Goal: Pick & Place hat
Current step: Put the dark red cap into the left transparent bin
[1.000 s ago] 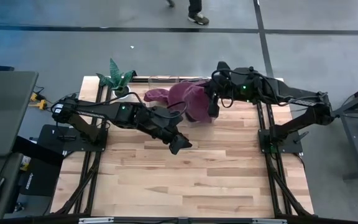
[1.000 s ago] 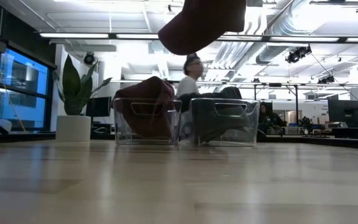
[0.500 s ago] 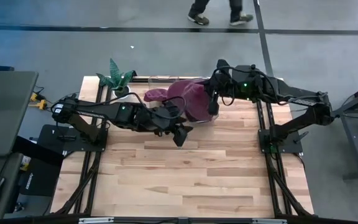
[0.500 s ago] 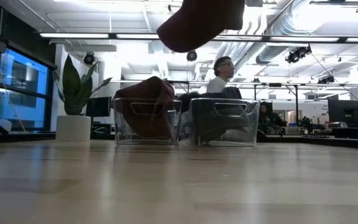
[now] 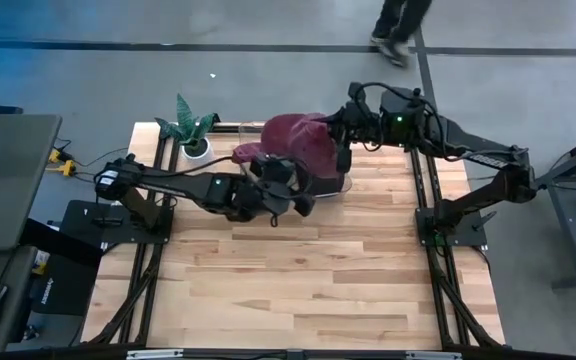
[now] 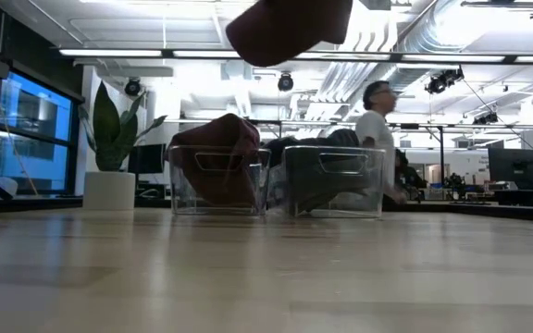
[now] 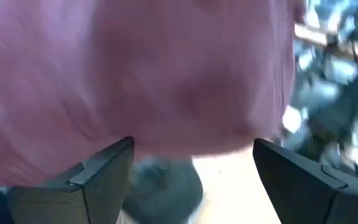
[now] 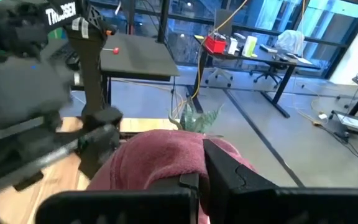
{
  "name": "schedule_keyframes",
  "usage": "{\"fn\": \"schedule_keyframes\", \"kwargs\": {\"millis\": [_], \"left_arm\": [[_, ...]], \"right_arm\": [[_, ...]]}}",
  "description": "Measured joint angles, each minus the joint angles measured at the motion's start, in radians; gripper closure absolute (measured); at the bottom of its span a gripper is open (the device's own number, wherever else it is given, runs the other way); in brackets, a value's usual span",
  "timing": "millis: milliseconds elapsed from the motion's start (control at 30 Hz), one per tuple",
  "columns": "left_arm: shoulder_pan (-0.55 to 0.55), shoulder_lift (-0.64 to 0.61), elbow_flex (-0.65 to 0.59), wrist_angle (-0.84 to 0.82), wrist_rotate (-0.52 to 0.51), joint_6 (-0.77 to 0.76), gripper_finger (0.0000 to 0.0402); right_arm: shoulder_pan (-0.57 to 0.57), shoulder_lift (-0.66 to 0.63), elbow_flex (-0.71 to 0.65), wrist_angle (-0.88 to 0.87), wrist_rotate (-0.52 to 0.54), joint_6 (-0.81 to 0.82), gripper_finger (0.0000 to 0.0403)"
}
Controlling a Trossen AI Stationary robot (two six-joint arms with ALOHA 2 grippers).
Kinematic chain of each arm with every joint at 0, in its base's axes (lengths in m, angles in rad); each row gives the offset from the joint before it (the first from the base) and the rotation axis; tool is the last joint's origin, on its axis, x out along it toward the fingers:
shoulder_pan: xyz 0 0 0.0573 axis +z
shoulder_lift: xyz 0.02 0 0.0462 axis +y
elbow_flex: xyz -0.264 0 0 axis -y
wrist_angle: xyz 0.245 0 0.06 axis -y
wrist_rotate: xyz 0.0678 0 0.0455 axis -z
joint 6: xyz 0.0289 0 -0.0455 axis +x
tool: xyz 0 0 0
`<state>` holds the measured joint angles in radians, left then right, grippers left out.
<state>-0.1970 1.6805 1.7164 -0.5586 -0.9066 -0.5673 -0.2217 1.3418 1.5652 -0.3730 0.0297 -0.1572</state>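
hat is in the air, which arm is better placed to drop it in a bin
Right. The right gripper is shut on the maroon hat, held high above the clear bins. The left gripper is open, beneath the hat.

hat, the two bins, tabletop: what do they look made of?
Hat: maroon, looks like soft matte fabric, knit or fleece; it droops from the right gripper.
Two bins: clear hard plastic, probably; you can see through the walls.
Tabletop: light wood planks with visible seams, slight sheen, likely butcher block.

The table (image 5: 298, 270) is seen from straight above and level from its top; the hat (image 5: 303, 145) is shared, viewed close by both wrist cameras
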Motion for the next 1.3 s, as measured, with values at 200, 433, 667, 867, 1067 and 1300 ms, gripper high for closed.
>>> {"fn": "schedule_keyframes", "kwargs": {"millis": [200, 433, 667, 867, 1067, 1300], "left_arm": [[-0.013, 0.035, -0.002, 0.084, -0.155, 0.11, 0.008], [-0.026, 0.05, 0.0, 0.271, -0.198, 0.252, 0.008], [-0.026, 0.048, 0.001, 0.303, -0.258, 0.369, 0.008], [-0.026, 0.047, 0.001, 0.294, -0.307, 0.388, 0.008], [-0.026, 0.047, 0.001, 0.298, -0.327, 0.391, 0.008], [-0.042, 0.047, 0.001, 0.333, -0.371, 0.474, 0.008]], "right_arm": [[-0.044, 0.0, 0.0, -0.003, -0.016, -0.001, 0.0403], [-0.113, 0.006, 0.0, 0.034, -0.015, 0.048, 0.0403], [-0.146, 0.054, 0.0, 0.142, -0.086, 0.136, 0.0403], [-0.145, 0.101, 0.0, 0.221, -0.148, 0.197, 0.0403], [-0.148, 0.136, 0.0, 0.287, -0.132, 0.196, 0.0403], [-0.179, 0.172, 0.0, 0.376, -0.134, 0.228, 0.0403]]}}
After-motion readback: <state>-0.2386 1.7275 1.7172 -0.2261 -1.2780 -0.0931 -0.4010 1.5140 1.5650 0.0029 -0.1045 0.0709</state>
